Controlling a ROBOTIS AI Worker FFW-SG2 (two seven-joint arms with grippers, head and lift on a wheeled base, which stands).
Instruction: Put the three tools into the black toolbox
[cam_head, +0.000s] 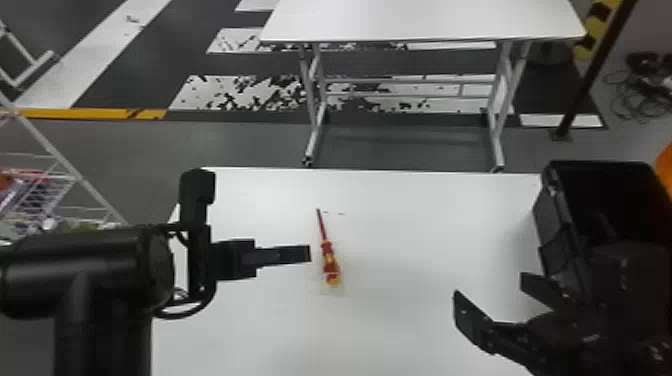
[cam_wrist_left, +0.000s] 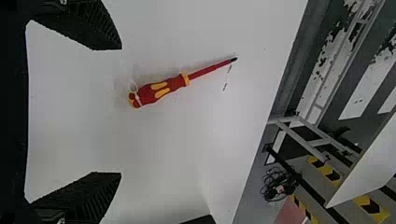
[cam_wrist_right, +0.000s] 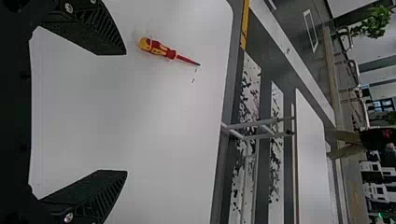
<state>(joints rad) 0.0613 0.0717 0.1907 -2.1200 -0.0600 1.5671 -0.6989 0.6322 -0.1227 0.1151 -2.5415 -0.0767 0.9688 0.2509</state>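
Observation:
A red and yellow screwdriver (cam_head: 328, 260) lies on the white table, its tip toward the far edge. My left gripper (cam_head: 305, 253) is just left of it in the head view; in the left wrist view the gripper (cam_wrist_left: 121, 111) stands open, with the screwdriver (cam_wrist_left: 161, 89) beyond its fingers. My right gripper (cam_head: 487, 287) is open at the table's right side, in front of the black toolbox (cam_head: 560, 225). In the right wrist view, nothing is between the fingers of the gripper (cam_wrist_right: 126, 112), and the screwdriver (cam_wrist_right: 161, 48) lies off to one side. The toolbox's inside is dark and partly hidden by the right arm.
The white work table (cam_head: 425, 225) carries the toolbox at its right edge. Two small dark marks lie near the screwdriver's tip. Another white table (cam_head: 420, 20) stands farther off across the floor, and a wire rack (cam_head: 45, 185) is at the left.

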